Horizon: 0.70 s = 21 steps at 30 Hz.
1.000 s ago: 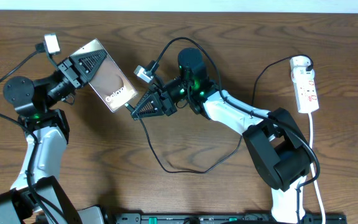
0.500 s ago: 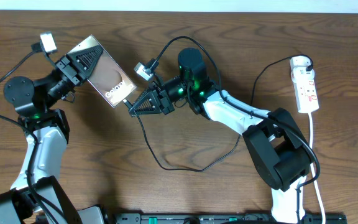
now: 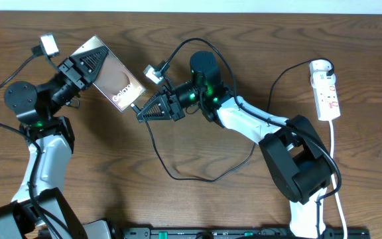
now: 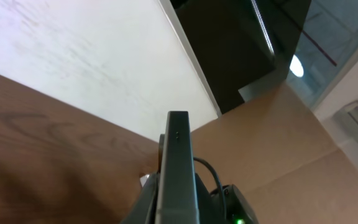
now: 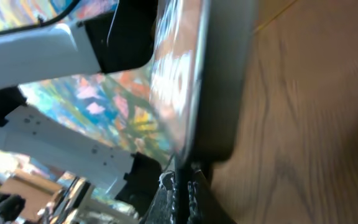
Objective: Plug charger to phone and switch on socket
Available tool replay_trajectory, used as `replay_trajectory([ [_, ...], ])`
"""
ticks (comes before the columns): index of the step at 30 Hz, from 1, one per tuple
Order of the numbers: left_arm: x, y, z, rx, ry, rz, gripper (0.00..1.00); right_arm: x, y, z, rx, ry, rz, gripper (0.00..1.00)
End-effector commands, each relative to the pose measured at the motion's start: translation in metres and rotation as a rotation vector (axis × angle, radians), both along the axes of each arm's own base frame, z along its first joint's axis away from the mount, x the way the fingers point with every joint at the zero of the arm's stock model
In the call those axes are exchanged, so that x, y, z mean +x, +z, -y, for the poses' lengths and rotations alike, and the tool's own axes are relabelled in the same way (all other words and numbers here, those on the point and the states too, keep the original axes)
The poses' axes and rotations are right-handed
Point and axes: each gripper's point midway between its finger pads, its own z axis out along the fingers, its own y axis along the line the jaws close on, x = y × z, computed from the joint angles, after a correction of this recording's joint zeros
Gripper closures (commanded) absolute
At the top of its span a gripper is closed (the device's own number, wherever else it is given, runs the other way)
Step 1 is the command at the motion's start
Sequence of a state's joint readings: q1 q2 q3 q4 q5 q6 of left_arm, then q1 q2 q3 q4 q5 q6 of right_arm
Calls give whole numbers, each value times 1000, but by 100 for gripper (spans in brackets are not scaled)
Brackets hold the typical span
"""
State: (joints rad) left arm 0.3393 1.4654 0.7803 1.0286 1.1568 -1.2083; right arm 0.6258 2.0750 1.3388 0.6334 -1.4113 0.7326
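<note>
Now, from overhead: we see the left gripper (image 3: 93, 65) with its fingers pressed onto the flat faces of the phone (image 3: 121, 89), pinching it at one end. The rest of the phone sticks out beyond the fingertips, lifted off the table (image 3: 257, 33) and tilted, with the "Galaxy" lettering facing up. In the left wrist view the phone (image 4: 179, 165) runs edge-on straight out from between the fingers (image 4: 143, 202).

The right gripper (image 3: 140, 114) has its fingers drawn together on the plug end of the charger (image 3: 194, 180). The tip pokes out just past the fingertips, right at the phone's free short edge; we cannot tell whether it touches or is seated. Behind the fingers the cable lies in a loose loop on the table, then climbs away to the socket (image 3: 327, 93). The socket (image 3: 323, 66) lies well apart from both grippers, with a black plug in one end and a white cord (image 3: 335, 156) off the other.

In the right wrist view the fingers (image 5: 188, 199) are closed together, and the phone's edge (image 5: 219, 81) fills the space just ahead of them, blurred. The socket's red marks are too small for us to read.
</note>
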Motion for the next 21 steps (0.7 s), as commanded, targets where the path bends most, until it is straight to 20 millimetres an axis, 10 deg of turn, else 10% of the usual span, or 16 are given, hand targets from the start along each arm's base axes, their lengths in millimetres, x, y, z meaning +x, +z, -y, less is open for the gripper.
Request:
replay_trajectory([
  [1,-2,6,-5,4,-2,12,93,15,10,2,13,-62,21,99],
  [21,3,8,-28,-29,82,-3,92,3,16,1,28,-4,23,99],
])
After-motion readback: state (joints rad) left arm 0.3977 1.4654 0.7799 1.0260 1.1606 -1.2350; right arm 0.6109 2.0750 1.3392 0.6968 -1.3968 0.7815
